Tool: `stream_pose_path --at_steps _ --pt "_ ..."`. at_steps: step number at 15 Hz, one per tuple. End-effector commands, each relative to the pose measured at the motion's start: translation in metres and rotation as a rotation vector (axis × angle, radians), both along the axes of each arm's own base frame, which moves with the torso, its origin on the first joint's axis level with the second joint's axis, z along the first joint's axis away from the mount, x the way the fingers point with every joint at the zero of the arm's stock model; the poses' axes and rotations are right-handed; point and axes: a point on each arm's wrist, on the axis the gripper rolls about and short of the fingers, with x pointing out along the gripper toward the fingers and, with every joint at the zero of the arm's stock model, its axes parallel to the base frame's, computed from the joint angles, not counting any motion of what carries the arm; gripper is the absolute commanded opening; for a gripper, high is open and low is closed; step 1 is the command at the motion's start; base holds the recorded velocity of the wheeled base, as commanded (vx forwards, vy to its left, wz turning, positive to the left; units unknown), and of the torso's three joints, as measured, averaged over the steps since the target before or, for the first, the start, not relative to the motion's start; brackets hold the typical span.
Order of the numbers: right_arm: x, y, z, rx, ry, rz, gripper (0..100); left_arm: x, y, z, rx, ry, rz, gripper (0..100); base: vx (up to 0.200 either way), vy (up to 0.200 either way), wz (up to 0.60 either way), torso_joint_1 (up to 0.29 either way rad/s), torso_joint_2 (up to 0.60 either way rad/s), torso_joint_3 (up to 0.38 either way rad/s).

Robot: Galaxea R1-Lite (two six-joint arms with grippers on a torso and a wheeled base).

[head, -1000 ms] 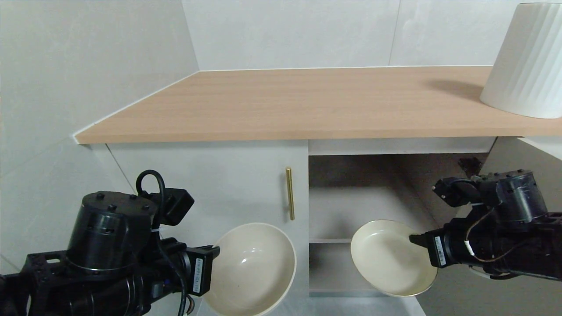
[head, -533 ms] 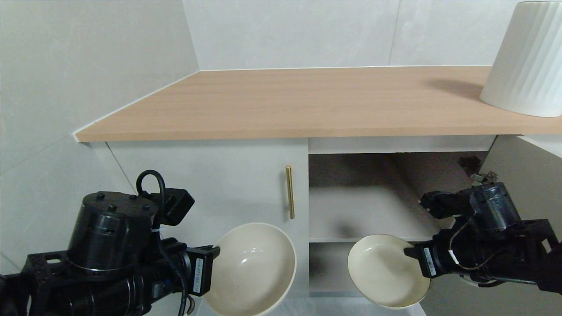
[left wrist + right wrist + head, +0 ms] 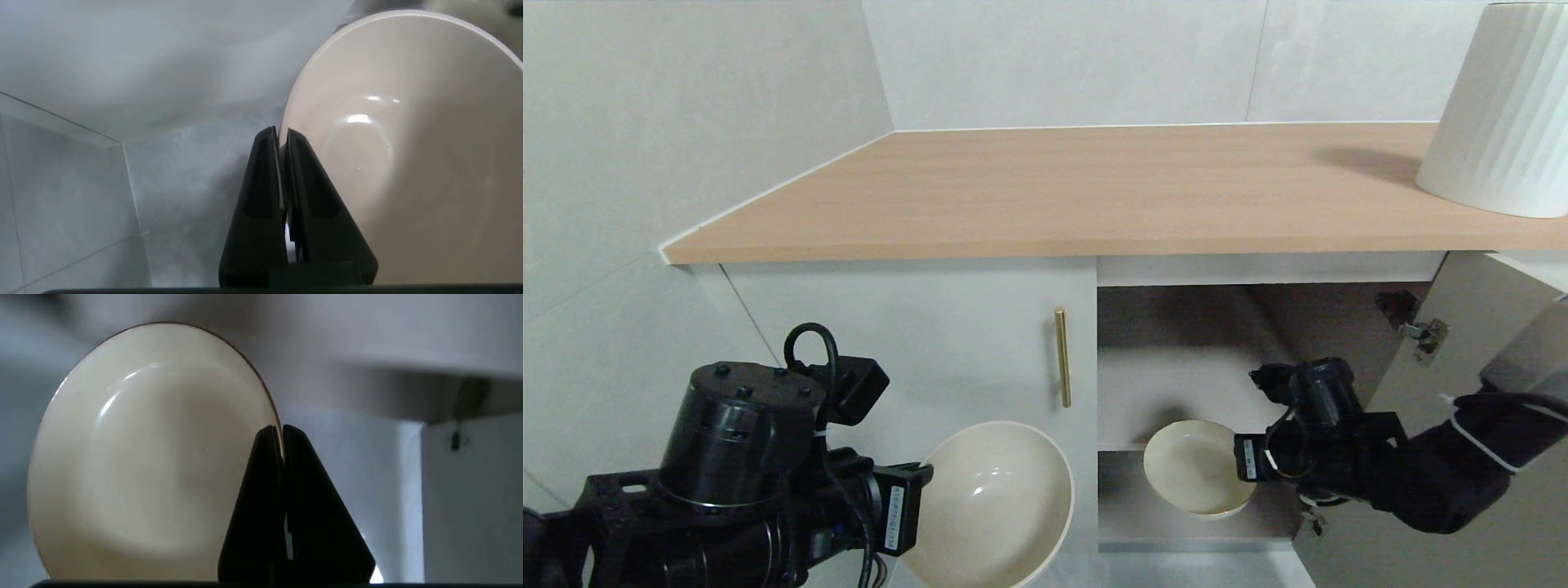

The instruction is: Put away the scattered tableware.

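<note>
We're in a home kitchen, by the looks: pale tiled walls (image 3: 1054,57) meeting a wood-topped desk (image 3: 1094,196), a grey cabinet (image 3: 1258,269) beneath, one door (image 3: 915,343) shut with a brass handle (image 3: 1061,358), the next compartment open on a shelf (image 3: 1168,400). And there's tableware for you, a cream bowl (image 3: 996,506) and dish (image 3: 1192,469).

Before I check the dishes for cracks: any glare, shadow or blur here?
Head view: lampshade shadow on the countertop, cupboard interior dim. Left wrist view: small glare spots inside the left bowl. Right wrist view: surroundings of the right dish blurred.
</note>
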Motion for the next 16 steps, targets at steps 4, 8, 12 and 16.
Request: stream_pose_path --at_steps 4,8,12,16 --pt "0.053 0.005 -0.046 -0.033 -0.039 -0.192 0 0.002 -0.002 -0.003 0.002 0.004 0.001 0 0.000 0.000 0.00 0.000 0.00 0.000" --pt "0.083 -0.007 -0.055 -0.063 -0.099 -0.347 0 0.003 -0.002 -0.004 0.003 0.005 0.001 0 0.000 0.000 0.00 0.000 0.00 0.000" --pt "0.097 -0.015 -0.053 -0.048 -0.131 -0.401 0 0.004 -0.003 -0.004 0.003 0.005 0.001 0 0.000 0.000 0.00 0.000 0.00 0.000" --pt "0.102 -0.015 -0.051 -0.046 -0.152 -0.415 0 0.004 -0.003 -0.005 0.003 0.005 0.001 0 0.000 0.000 0.00 0.000 0.00 0.000"
